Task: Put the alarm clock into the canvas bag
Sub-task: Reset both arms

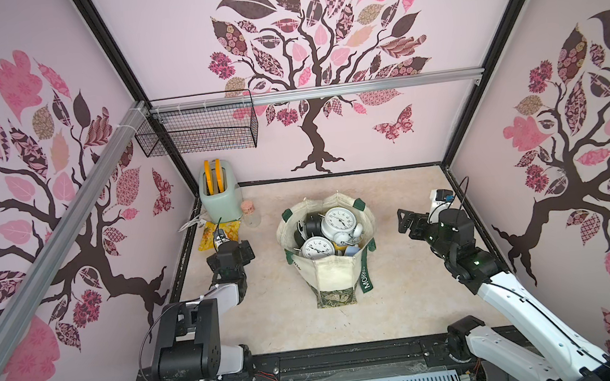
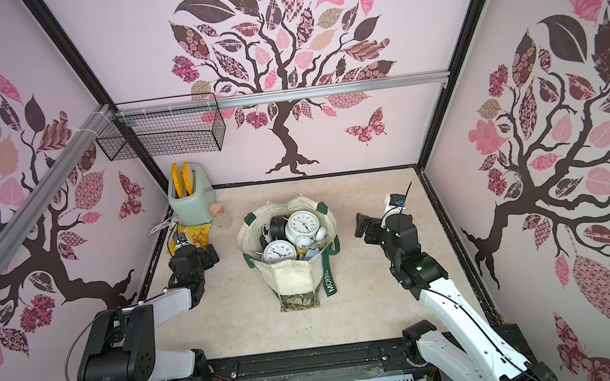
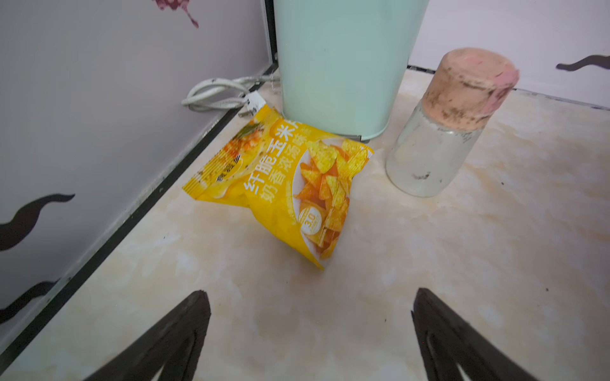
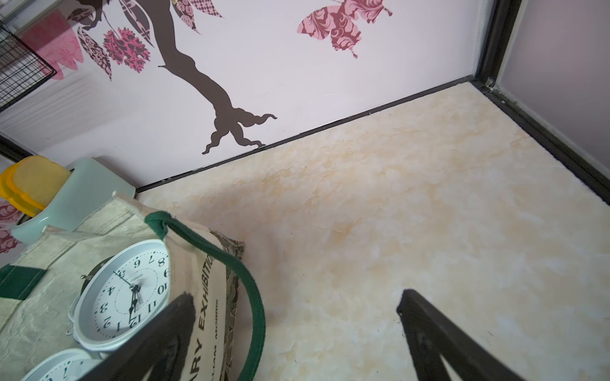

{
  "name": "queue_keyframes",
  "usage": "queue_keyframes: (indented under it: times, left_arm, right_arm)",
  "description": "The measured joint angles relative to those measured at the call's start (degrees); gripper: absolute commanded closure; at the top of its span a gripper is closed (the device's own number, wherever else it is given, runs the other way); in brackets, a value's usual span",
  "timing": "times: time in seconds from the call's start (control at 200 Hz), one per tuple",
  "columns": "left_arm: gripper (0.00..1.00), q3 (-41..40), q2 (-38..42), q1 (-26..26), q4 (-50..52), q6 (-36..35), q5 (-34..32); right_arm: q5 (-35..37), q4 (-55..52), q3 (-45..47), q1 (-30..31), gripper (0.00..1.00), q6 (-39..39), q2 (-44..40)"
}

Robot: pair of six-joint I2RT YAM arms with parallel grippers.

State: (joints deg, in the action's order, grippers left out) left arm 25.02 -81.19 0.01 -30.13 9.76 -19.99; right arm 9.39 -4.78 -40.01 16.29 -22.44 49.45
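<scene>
In both top views the left gripper (image 3: 310, 293) is partly hidden under its own wrist. Its wrist camera shows the dark fingers (image 3: 178, 336), spread wide with nothing between them, above the table (image 3: 462, 247) and just short of one yellow snack packet (image 3: 284, 188). From above, the arm covers a small part of that packet. The right gripper (image 1: 403, 222) hangs to the right of the canvas bag (image 1: 332, 272) and apart from it, its jaws also wide and empty. In its wrist view one finger crosses the bag's lettered side and cuts off part of the print. The bag stands upright in the middle of the table with its mouth open, and the clocks lie inside it. One white alarm clock (image 1: 339, 220) sits toward the back and a second white clock (image 1: 315, 247) nearer, both dials facing up. A black clock (image 1: 312, 223) is largely hidden behind them. A pale blue scrap (image 1: 351, 251) shows beneath, too little to name, and what lies deeper cannot be told. One dark green handle (image 1: 365, 269) drapes down the bag's right side. In the far left corner stand one mint toaster (image 1: 220, 203) holding two yellow slices and one cork-stoppered jar (image 1: 251, 213), with one coiled cable (image 3: 214, 95) beside the toaster. One wire basket (image 1: 198, 129) hangs on the rail. A small white-and-blue device (image 1: 439, 197) beyond the right arm is too small to identify.
</scene>
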Motion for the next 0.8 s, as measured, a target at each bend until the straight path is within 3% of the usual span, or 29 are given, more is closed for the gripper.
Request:
queue_keyframes:
  times: [0.075, 0.305, 0.795]
  left_arm:
    - [0.02, -1.8, -1.7, 0.0, -7.9, -0.8, -0.3]
    - [0.02, -3.6, -6.9, 0.1, -18.2, -2.8, 2.2]
    - [0.02, -3.6, -8.1, -0.6, -20.1, -5.0, 3.7]
  right_arm:
    - [0.2, 1.0, 0.0, -0.9, 0.01, 0.2, 1.0]
    - [2.0, 3.6, 0.3, -2.5, 0.0, 0.9, 4.1]
    - [5.4, 11.8, 0.3, -6.8, 0.0, 1.8, 12.3]
